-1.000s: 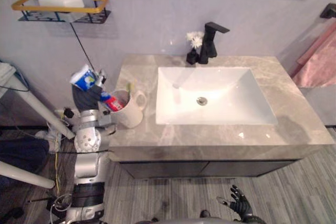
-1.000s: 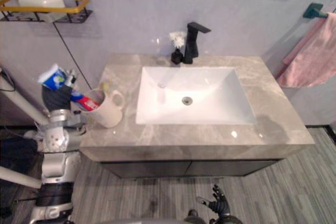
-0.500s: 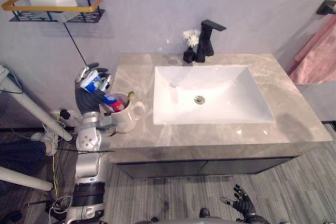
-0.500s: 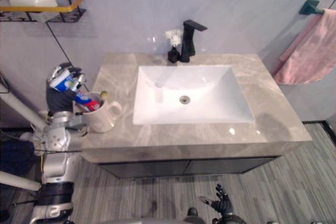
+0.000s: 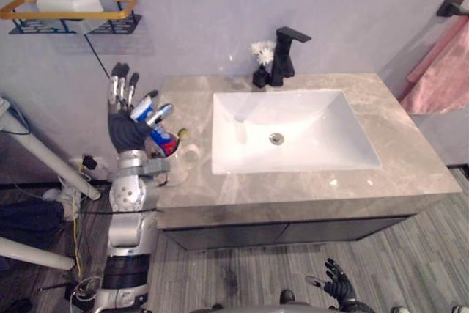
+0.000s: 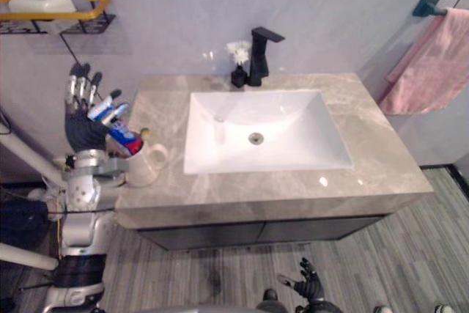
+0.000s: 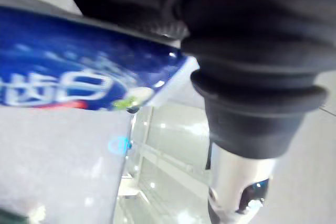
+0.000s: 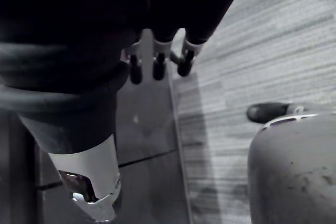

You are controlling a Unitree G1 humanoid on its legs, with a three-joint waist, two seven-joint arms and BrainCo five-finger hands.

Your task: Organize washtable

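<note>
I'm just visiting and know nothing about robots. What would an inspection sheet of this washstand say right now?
Surface: grey marbled countertop around a white sink.
Job's things: toothpaste tube and toothbrush stand in the white mug at the counter's left edge.
Clutter: small black vase of white flowers beside the black faucet.
Robot hands: left robot hand open, fingers straight up beside the tube; right robot hand open, low over the floor.
Cables: nothing seen on the counter.
Surroundings: wall shelf holding soap; pink towel.
</note>
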